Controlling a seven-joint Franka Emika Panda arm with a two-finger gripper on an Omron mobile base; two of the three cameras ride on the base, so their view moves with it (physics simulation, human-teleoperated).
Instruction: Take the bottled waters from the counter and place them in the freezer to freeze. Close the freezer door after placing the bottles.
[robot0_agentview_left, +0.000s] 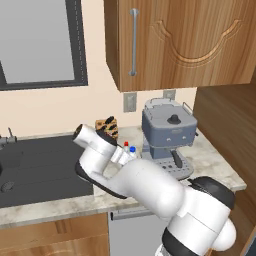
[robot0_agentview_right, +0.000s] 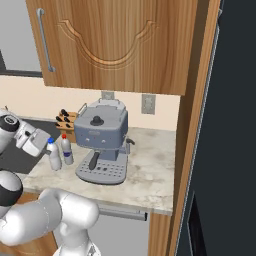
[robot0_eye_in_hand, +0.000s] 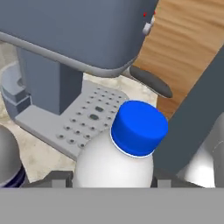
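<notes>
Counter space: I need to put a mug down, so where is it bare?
Free: the counter between the coffee machine and the wooden side panel. Crowded: left of the machine, where both bottles, knife block and gripper cluster.

Grey coffee machine (robot0_agentview_right: 102, 142) stands upright just beyond the end effector. Knife block (robot0_agentview_right: 67, 121) sits behind it at the wall; wall cabinet (robot0_agentview_right: 117, 45) hangs above.
</notes>
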